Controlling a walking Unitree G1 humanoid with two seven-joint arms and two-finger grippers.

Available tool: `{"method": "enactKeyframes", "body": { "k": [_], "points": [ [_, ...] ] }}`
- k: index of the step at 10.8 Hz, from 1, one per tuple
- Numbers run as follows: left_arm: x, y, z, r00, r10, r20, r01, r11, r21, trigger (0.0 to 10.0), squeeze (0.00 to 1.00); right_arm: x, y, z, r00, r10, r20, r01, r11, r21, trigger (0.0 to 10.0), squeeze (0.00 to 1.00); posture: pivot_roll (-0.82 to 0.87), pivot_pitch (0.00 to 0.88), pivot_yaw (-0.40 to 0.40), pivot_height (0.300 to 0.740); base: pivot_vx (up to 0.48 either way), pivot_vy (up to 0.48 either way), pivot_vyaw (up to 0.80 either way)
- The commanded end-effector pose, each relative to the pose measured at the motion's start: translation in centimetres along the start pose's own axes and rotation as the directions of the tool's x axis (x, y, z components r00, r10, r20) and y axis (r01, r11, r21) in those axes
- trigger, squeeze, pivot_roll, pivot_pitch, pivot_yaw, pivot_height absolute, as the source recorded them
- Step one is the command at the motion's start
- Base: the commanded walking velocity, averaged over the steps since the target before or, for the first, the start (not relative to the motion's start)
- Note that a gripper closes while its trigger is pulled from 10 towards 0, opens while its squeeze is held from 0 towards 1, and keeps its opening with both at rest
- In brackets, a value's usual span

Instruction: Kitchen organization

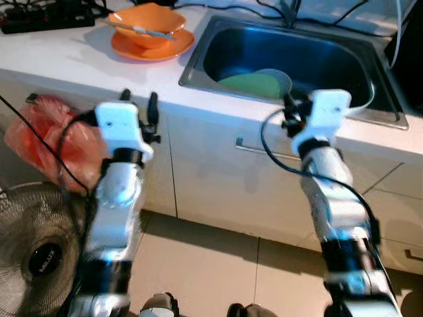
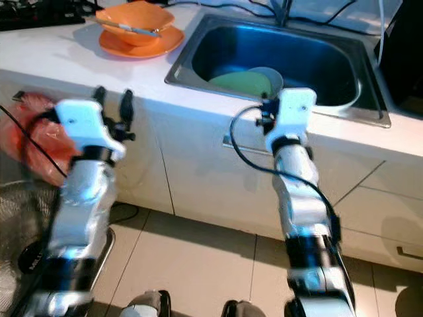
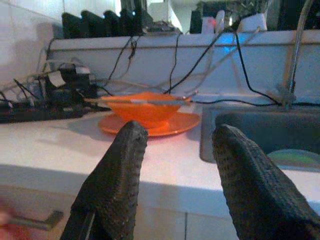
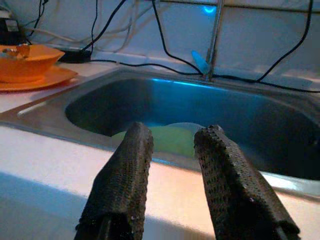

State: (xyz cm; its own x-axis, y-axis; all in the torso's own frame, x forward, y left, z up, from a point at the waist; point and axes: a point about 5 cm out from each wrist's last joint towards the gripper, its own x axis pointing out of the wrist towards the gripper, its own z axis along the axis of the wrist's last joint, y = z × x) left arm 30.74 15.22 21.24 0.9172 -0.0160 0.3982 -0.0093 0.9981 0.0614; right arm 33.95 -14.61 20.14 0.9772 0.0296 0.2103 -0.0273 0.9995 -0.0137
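Note:
An orange bowl (image 1: 147, 24) with a utensil (image 1: 135, 28) across it sits on an orange plate (image 1: 153, 46) on the white counter (image 1: 79, 59). To its right is a steel sink (image 1: 370, 115) holding a green plate (image 1: 251, 84) and a pale bowl (image 1: 276, 78). My left gripper (image 1: 139, 100) is raised at the counter's front edge, open and empty, pointing toward the orange dishes (image 3: 145, 109). My right gripper (image 1: 291, 109) hovers at the sink's front rim, open and empty, facing the green plate (image 4: 167, 140).
Black cables and a power strip (image 1: 46, 18) lie along the back of the counter. A faucet (image 4: 215, 40) rises behind the sink. A red plastic bag (image 1: 49, 142) hangs on the cabinet front, above a floor fan (image 1: 36, 247). A drawer handle (image 1: 261, 148) sits below the sink.

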Motion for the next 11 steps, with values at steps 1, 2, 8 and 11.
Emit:
{"method": "enactKeyframes", "body": {
  "k": [1, 2, 8, 11],
  "points": [
    [-0.4, -0.4, 0.6, 0.999, -0.032, -0.001, 0.032, 0.999, 0.007, 10.0, 0.00, -0.3, -0.5, 0.4, 1.000, -0.013, 0.003, 0.013, 1.000, 0.010, 10.0, 0.00, 0.06, 0.079, -0.062, 0.740, 0.000, 0.000, 0.00],
    [-0.7, -0.2, 1.1, 1.000, -0.024, 0.006, 0.024, 1.000, 0.005, 10.0, 0.00, -0.6, -0.6, 0.8, 1.000, -0.021, -0.001, 0.021, 1.000, -0.003, 10.0, 0.00, 0.07, 0.080, -0.062, 0.740, 0.000, 0.000, 0.00],
    [-2.3, 0.4, 0.8, 0.999, 0.024, -0.046, -0.024, 1.000, 0.002, 10.0, 0.00, -1.9, 0.1, 0.5, 1.000, 0.002, -0.023, -0.001, 1.000, 0.028, 10.0, 0.00, 0.07, 0.136, -0.065, 0.740, 0.000, 0.000, 0.00],
    [-3.3, 0.4, 1.4, 0.999, -0.019, 0.044, 0.016, 0.997, 0.071, 10.0, 0.00, -2.6, -0.1, 1.8, 0.988, 0.018, 0.154, -0.020, 1.000, 0.011, 10.0, 0.00, 0.08, 0.157, -0.071, 0.740, 0.000, 0.000, 0.00]
  ]
}}
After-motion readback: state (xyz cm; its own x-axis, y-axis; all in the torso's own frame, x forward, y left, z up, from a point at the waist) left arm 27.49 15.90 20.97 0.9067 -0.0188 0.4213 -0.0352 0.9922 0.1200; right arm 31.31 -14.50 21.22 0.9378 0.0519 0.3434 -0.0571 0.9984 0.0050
